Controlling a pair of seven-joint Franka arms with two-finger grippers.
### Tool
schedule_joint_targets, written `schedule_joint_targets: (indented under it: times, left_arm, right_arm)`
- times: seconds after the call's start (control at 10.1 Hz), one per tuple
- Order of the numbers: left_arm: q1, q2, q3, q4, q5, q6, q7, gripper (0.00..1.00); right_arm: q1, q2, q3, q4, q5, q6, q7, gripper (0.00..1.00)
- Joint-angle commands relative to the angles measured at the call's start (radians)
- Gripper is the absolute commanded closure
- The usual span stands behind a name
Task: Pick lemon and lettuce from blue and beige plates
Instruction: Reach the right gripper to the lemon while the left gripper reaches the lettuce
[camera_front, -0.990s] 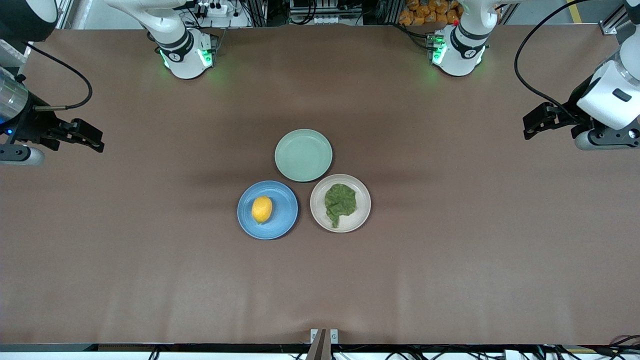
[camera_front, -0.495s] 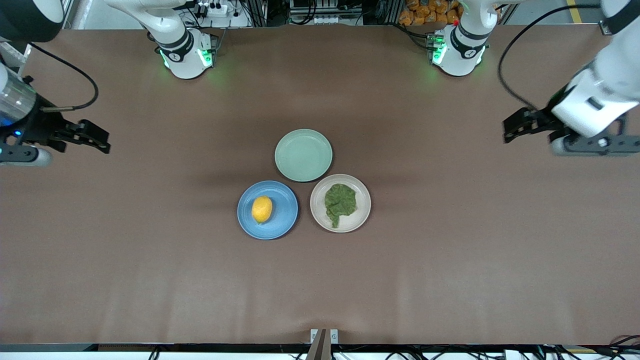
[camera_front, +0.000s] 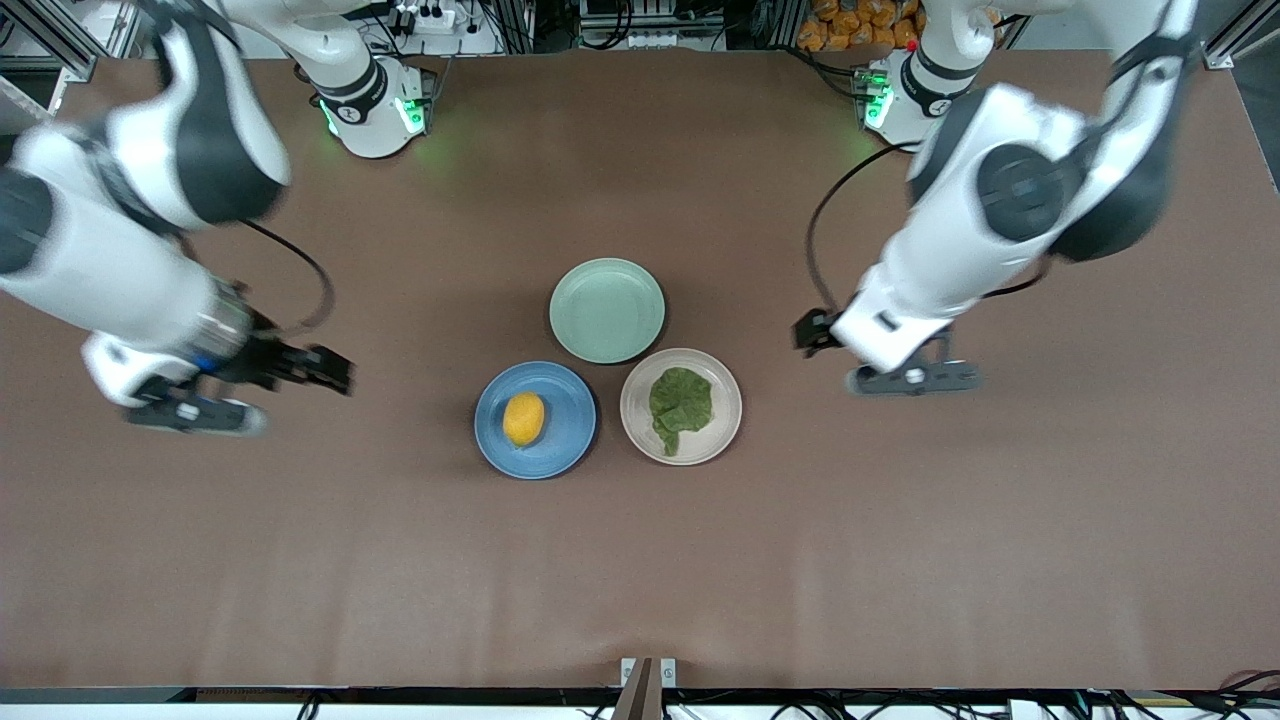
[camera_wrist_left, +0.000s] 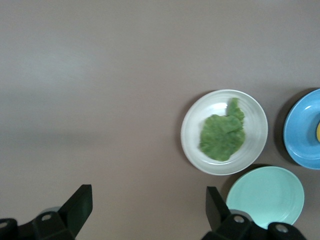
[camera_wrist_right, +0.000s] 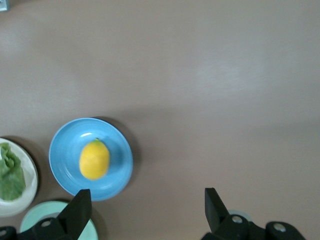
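Observation:
The lemon (camera_front: 524, 418) lies on the blue plate (camera_front: 572, 425). The lettuce (camera_front: 681, 403) lies on the beige plate (camera_front: 730, 405) beside it. My right gripper (camera_front: 338, 371) is open and empty, over bare table toward the right arm's end from the blue plate. Its wrist view shows the lemon (camera_wrist_right: 94, 159) on the blue plate (camera_wrist_right: 64, 150), clear of the open gripper (camera_wrist_right: 147, 205). My left gripper (camera_front: 806, 333) is open and empty, over bare table toward the left arm's end from the beige plate. Its wrist view shows the lettuce (camera_wrist_left: 222, 134) on the beige plate (camera_wrist_left: 192, 135), clear of the open gripper (camera_wrist_left: 148, 205).
An empty mint-green plate (camera_front: 607, 310) sits farther from the front camera, close to both other plates. It also shows in the left wrist view (camera_wrist_left: 265, 197). Brown table surface (camera_front: 640, 580) surrounds the plates.
Both arms have swung in from the table's ends toward the plates and come lower. Both grippers stay open. The lemon, lettuce and plates have not moved.

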Motion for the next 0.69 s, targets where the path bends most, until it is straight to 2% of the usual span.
schedule_joint_targets:
  times: [0.0,0.3,0.59]
  left_arm:
    - [-0.121,0.094,0.006,-0.024,0.069,0.136,-0.188,0.0]
    - [-0.218,0.269,0.008,-0.013,0.192,0.355,-0.345,0.0]
    - [-0.253,0.359,0.019,-0.013,0.33,0.547,-0.378,0.0]
  right_arm:
    - [0.016,0.147,0.081,0.061,-0.021,0.078,0.116,0.0]
    - [0.107,0.268,0.094,0.052,-0.052,0.217,0.404,0.0]
    - [0.111,0.351,0.094,0.046,-0.063,0.256,0.406,0.0]
